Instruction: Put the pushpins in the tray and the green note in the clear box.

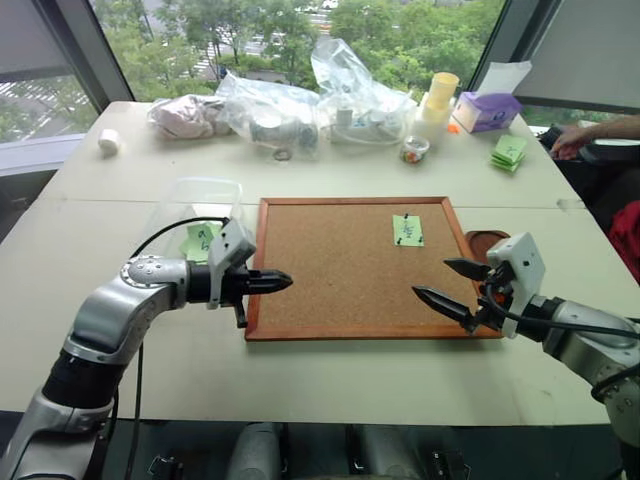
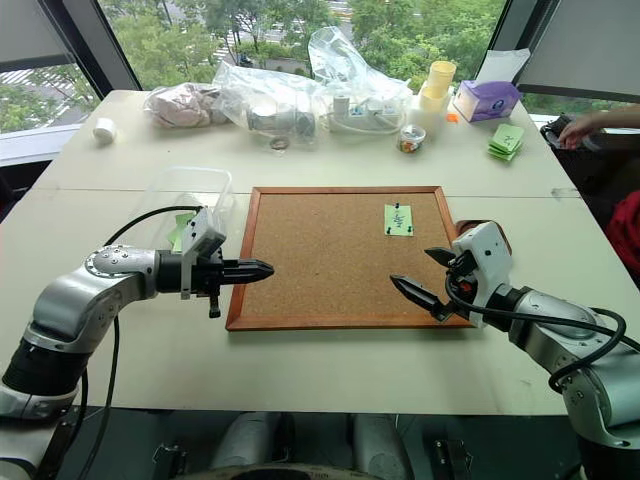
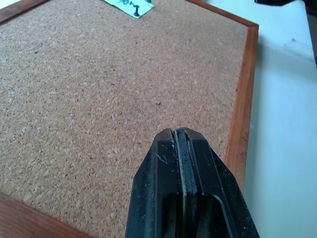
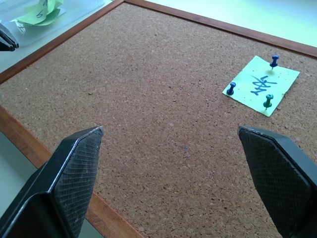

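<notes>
The green note (image 1: 407,230) lies on the far right part of the corkboard (image 1: 340,270), held by three pushpins (image 4: 231,89). The clear box (image 1: 195,205) stands left of the board with a green slip (image 1: 200,240) inside. The reddish-brown tray (image 1: 487,241) sits off the board's right edge, partly hidden behind my right gripper (image 1: 432,279). That gripper hovers open over the board's near right corner, nothing between its fingers. My left gripper (image 1: 285,282) is shut and empty over the board's near left edge, pointing right.
Clear plastic bags (image 1: 300,105), yellow cups (image 1: 438,95), a purple tissue box (image 1: 486,110) and a pad of green notes (image 1: 509,150) crowd the table's far side. A person's hand (image 1: 570,140) rests at the far right edge.
</notes>
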Tool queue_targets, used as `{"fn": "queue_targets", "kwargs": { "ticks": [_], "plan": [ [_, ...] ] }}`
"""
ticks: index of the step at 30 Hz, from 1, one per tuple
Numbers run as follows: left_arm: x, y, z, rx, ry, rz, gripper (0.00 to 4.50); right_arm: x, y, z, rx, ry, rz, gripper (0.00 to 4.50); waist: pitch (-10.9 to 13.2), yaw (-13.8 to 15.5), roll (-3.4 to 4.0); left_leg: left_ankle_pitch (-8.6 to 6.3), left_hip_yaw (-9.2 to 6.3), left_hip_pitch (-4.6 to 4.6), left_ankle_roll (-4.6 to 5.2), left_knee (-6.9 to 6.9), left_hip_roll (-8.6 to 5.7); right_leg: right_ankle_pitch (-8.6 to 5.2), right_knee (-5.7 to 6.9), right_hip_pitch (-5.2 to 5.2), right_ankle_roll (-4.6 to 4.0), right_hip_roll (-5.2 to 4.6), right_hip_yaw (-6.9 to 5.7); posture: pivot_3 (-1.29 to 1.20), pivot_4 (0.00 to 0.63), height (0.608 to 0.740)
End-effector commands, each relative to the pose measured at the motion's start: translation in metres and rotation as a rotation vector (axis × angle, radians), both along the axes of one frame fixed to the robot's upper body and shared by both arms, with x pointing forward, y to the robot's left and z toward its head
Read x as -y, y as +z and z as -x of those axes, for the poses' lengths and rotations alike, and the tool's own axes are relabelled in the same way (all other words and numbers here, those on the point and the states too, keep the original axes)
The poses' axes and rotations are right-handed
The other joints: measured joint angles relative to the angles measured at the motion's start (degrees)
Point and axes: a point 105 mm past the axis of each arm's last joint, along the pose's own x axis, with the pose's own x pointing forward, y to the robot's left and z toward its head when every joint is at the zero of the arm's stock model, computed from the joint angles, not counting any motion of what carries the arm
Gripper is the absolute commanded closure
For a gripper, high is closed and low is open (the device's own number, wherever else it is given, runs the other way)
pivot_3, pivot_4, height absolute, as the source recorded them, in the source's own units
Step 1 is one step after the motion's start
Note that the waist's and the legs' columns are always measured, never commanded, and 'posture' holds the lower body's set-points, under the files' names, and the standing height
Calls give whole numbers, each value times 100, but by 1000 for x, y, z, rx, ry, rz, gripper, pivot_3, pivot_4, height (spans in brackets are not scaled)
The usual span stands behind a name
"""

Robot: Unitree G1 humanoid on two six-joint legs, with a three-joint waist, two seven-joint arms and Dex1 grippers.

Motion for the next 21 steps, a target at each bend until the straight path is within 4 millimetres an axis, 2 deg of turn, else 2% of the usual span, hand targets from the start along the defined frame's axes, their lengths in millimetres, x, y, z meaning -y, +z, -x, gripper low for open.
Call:
{"fn": "queue_targets", "kwargs": {
  "ticks": [1,5,17,21],
  "plan": [
    [0,12,0,48,-3,19,4469,-4,8,-1,46,16,9,0,0,-3,0,0,0,0,0,0,0,0,0,0,0,0,0,0,150,738],
    [3,20,-6,85,17,52,4469,-5,9,-3,53,13,6,0,0,6,0,0,0,0,0,0,0,0,0,0,0,-1,0,0,150,738],
    [6,22,-18,139,20,16,4469,-7,13,-12,107,-33,-15,0,0,7,0,0,0,-1,0,1,-1,0,0,0,0,0,0,0,150,738],
    [20,27,-32,186,29,27,4469,-5,14,-17,125,-52,-18,0,0,20,0,0,1,-1,0,4,-3,0,0,0,0,0,0,0,150,738]
  ]
}}
